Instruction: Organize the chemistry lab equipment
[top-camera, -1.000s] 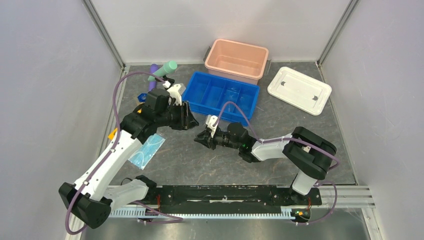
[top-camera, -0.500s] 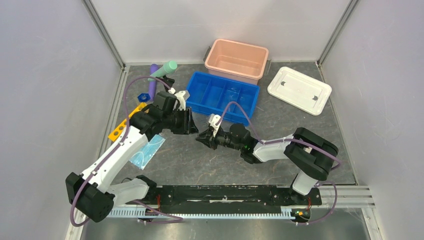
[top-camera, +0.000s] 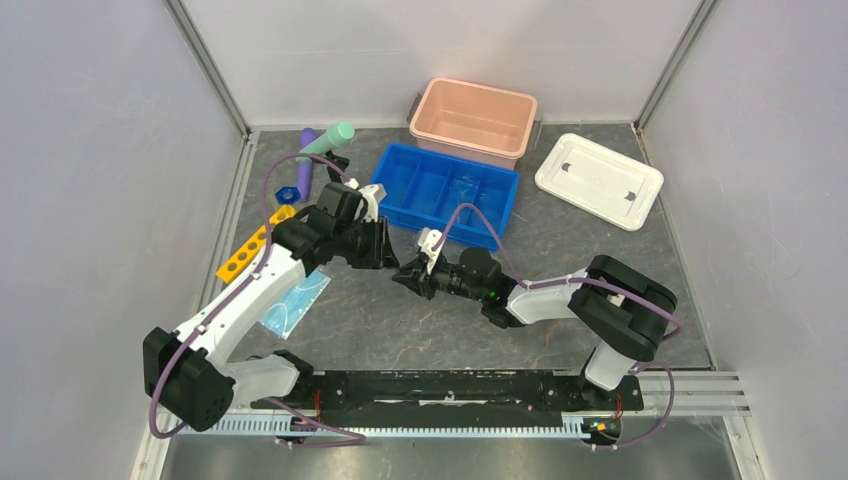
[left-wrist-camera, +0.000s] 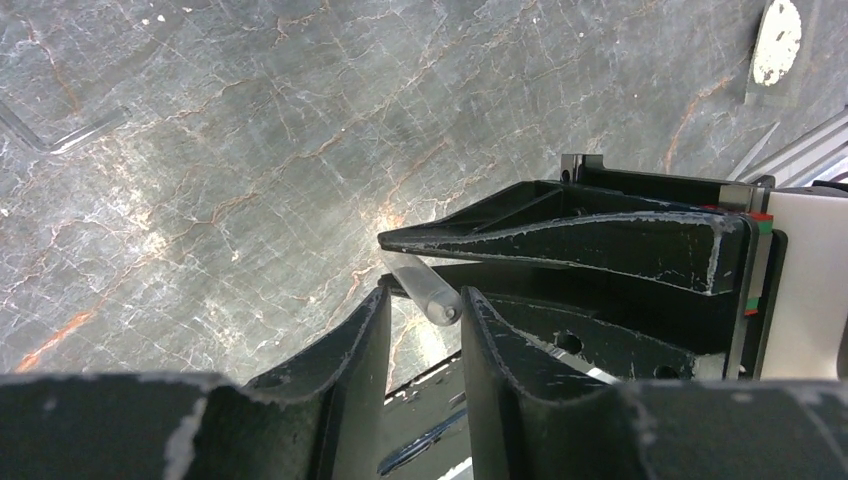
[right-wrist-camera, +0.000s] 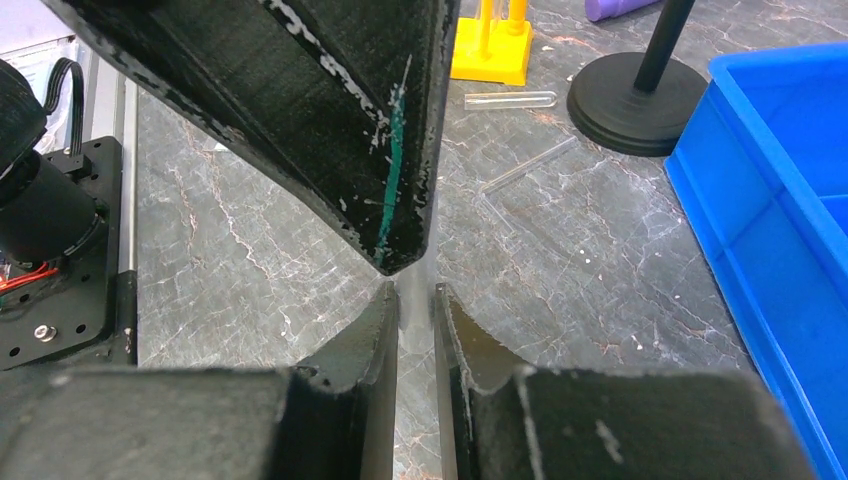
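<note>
My right gripper is shut on a thin clear glass tube and holds it above the table's middle. My left gripper faces it, tip to tip. Its jaws are open, with the tube's free end between them and a gap on one side. The yellow holed rack, light-blue mask, mint-green tube, purple tube and a small blue piece lie at the left. The black clamp stand base shows in the right wrist view.
The blue divided tray sits just behind the grippers, the pink bin behind it, the white lid at the back right. Two more clear tubes lie on the table near the stand.
My left gripper has moved down, closing in on the right gripper's tip and uncovering the yellow rack. The right gripper has stayed in place with the tube.
</note>
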